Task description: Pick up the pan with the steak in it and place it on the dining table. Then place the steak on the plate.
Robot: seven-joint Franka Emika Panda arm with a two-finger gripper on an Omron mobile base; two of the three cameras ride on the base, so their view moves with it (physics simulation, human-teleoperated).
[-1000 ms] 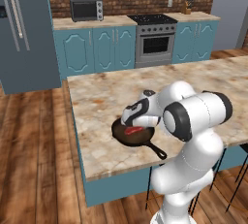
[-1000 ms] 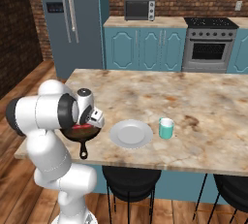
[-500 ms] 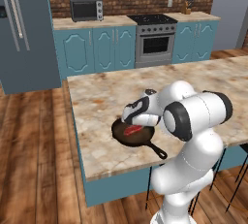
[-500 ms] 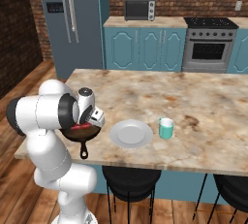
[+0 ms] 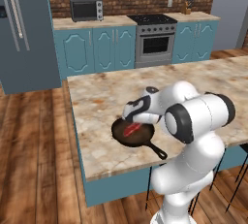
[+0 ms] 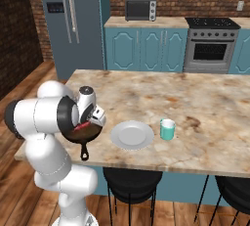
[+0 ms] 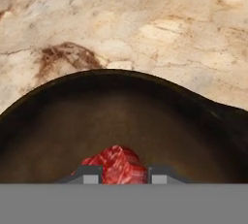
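1. The pan [image 6: 87, 133] is seen set down on the dining table [image 6: 195, 98], near its left front corner in the right base view, handle pointing off toward the front edge. The first half of the task is judged done.
2. The steak [image 7: 116, 165] lies inside the pan, toward the arm's side of the bowl. In the hand view it is flanked by the two finger tips, one on each side, tight against the red meat.
3. The gripper [image 7: 116, 175] is lowered into the pan, jaws drawn in around the steak; the grasp is taken to be made or nearly made, though firm contact cannot be confirmed.
4. The step in hand is judged to be the pick of the steak. A straight lift clear of the pan rim is called for next, then a carry to the right.
5. The plate [image 6: 132, 135] is seen just beside the pan, on its right, bare. A release over its middle is called for.
6. A teal mug [image 6: 167, 129] stands just right of the plate; it is best kept clear of.
7. The table top is beige marbled stone with brown stains. Behind it, teal cabinets, a microwave [image 6: 140, 9], a steel oven [image 6: 211, 49] and a brick wall are noted; the floor is wood.
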